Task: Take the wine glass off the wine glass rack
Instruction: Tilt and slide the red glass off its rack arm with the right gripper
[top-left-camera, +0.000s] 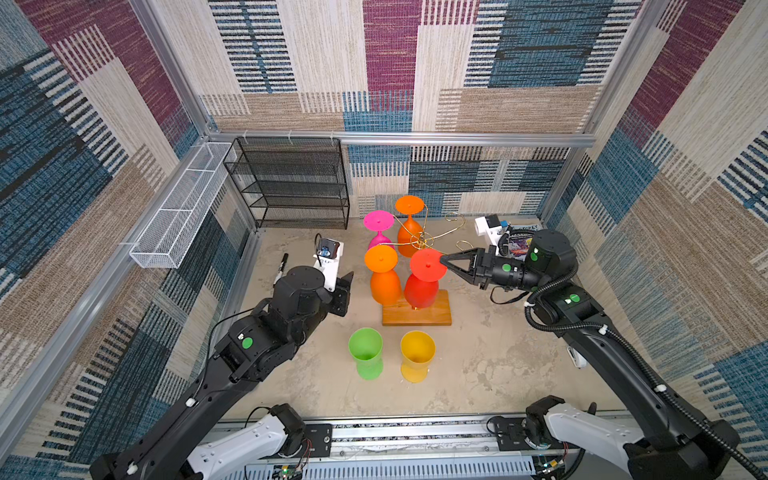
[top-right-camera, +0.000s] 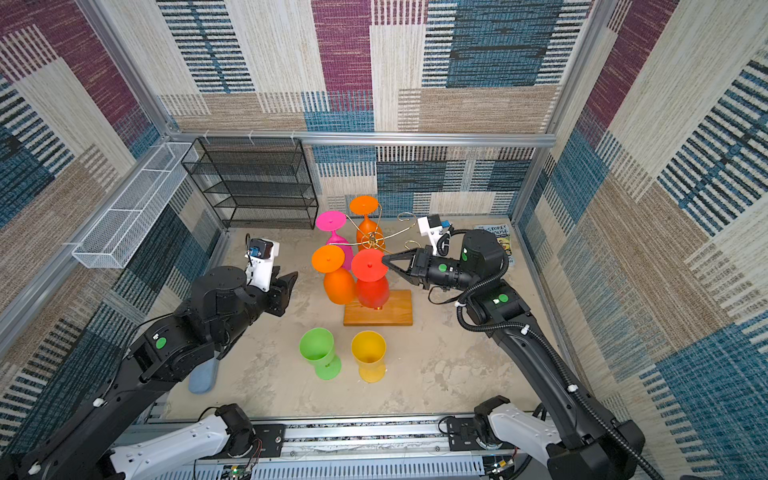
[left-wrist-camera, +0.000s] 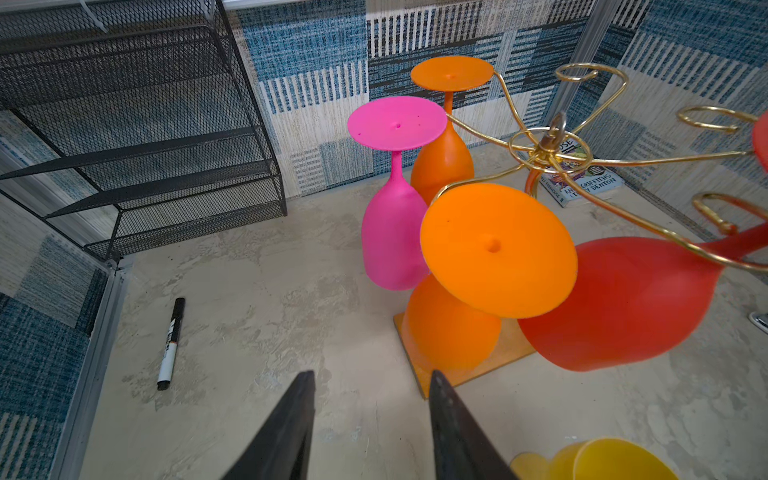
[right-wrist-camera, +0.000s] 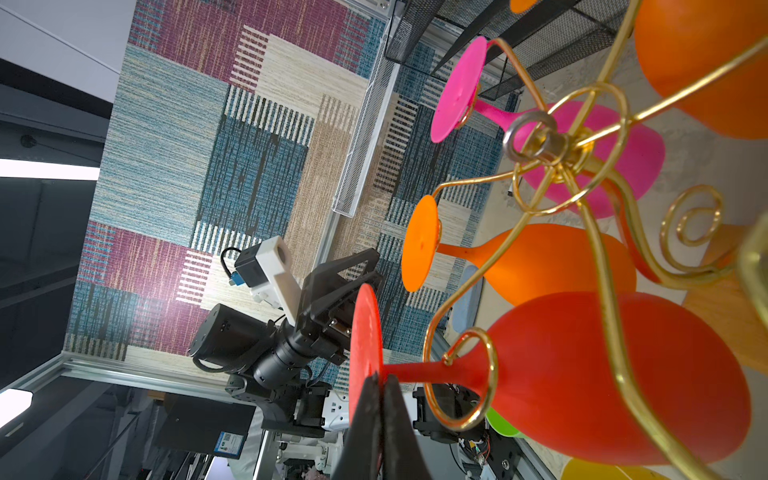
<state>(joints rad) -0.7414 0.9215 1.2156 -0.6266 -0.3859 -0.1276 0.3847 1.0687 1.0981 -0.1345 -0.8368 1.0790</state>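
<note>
The left hand (left-wrist-camera: 372, 376) hovers over the surface (top-left-camera: 478, 365) with its fingers partly apart and nothing between them. It points at the rack (top-left-camera: 422, 240), probably waiting to steady or receive a glass. Just ahead of it and a little higher hangs an orange glass (left-wrist-camera: 496, 249). A pink glass (left-wrist-camera: 395, 124) and a second orange glass (left-wrist-camera: 451, 72) hang farther beyond.

The rack is a thin gold wire tree on a wooden base (top-left-camera: 440, 316). Each glass hangs upside down, its stem slipped into a curled arm end and its flat foot resting on the wire, so the bowl dangles below. Two curls on the right hand's side are bare. A green glass (top-left-camera: 365, 349) and a yellow glass (top-left-camera: 417, 353) stand upright on the surface in front of the base, likely taken off already.

The right hand (right-wrist-camera: 382, 380) is clamped narrow on the rim of the red wine glass's (right-wrist-camera: 602, 374) foot, right at its fingertips. That glass is still on the rack: beyond the fingertips its stem passes through a gold curl, and its bowl hangs tilted over the base. The edge pinch seems meant for sliding the stem out through the curl's gap. The glass looks matte, opaque and plastic, with a broad disc foot, a slim stem and an egg-shaped bowl.
</note>
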